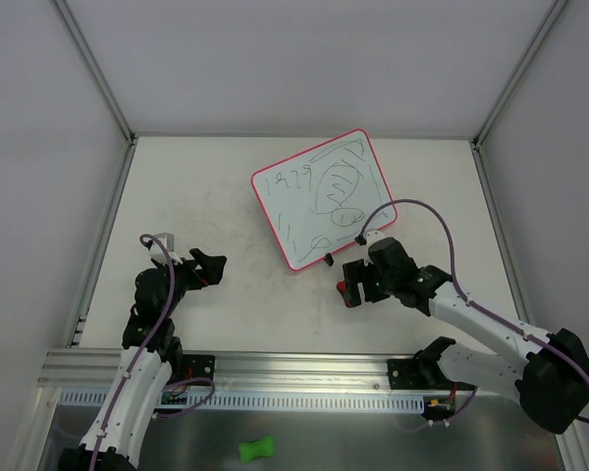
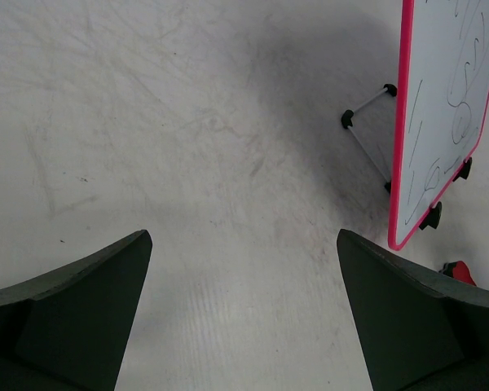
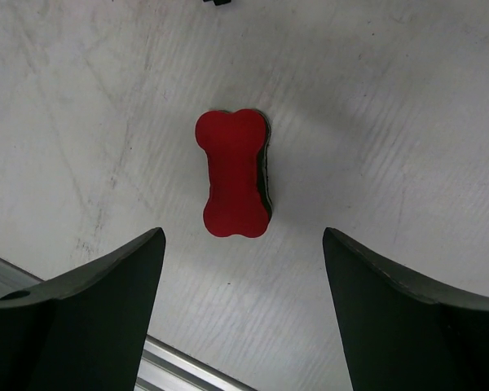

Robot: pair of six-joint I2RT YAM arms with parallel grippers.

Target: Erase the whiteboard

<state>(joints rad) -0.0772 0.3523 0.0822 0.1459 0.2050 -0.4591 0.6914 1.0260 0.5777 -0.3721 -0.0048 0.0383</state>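
Whiteboard (image 1: 322, 199) stands propped up at a slant on the table (image 1: 196, 196), right of centre and toward the far side, turned at an angle to the table edges. It has a pink-red frame, dark scribbles over most of its face and two small black clips on its near edge. Left gripper (image 1: 208, 267) hovers over bare table, well to the left of the board. In the left wrist view its jaws are spread as wide as they go and hold nothing, with the board's framed edge at the right border. Right gripper (image 1: 358, 280) sits just off the board's near edge, close to the clips. In the right wrist view its jaws stand wide apart, one on either side of a red bone-shaped eraser (image 3: 234, 173). Eraser lies flat on the table in the gap, touching neither finger, a dark layer showing along one long side; nothing is gripped. Green bone-shaped piece (image 1: 258, 449) rests below the rail, between the two arm bases.
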